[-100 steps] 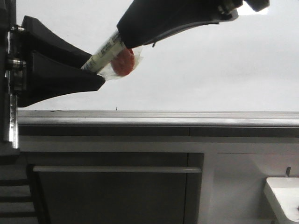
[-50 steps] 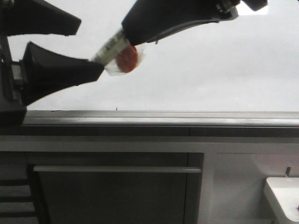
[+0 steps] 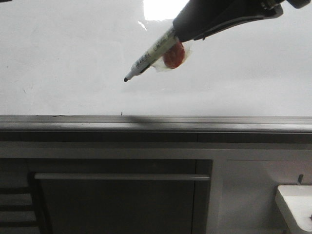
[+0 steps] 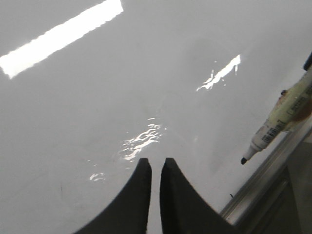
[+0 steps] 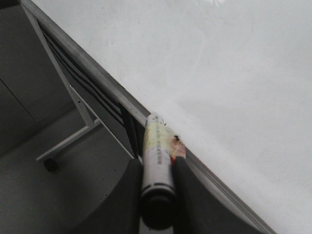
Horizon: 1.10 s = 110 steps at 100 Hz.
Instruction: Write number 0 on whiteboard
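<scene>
Over the whiteboard, marker now uncapped, left gripper gone.

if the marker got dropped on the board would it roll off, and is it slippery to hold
The marker has a round, smooth barrel, so it would probably roll toward the grey ledge. It looks stiff and light. The red taped pad under the right gripper may be there against slipping.

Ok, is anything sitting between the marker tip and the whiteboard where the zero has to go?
Nothing visible does. The marker, held in the right gripper, points its uncapped tip at bare whiteboard. The left gripper is off to the side, out of the front view.
</scene>
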### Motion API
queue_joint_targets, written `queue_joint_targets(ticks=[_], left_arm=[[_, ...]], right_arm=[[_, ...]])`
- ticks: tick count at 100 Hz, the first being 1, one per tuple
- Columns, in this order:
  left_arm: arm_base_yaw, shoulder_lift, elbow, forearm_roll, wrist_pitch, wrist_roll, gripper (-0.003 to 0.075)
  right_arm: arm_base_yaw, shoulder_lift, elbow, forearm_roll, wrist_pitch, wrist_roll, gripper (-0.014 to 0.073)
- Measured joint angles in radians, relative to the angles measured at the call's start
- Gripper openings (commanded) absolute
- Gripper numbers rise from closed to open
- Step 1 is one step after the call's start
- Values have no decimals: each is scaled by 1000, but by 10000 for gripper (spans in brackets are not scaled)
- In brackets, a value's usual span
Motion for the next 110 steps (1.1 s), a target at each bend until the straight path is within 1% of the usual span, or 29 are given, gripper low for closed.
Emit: queue_joint_targets(ticks=[15, 32, 90, 110], left_arm=[[42, -5, 0, -37, 0, 0, -20], [71, -5, 0, -51, 0, 0, -20], [72, -5, 0, -51, -45, 0, -20], [72, -5, 0, -51, -45, 0, -20]], right_arm=[[0, 9, 0, 0, -1, 0, -67], [0, 43, -4, 0, -42, 0, -67], [-2, 239, -177, -25, -100, -4, -66], [-48, 253, -245, -27, -92, -4, -66]])
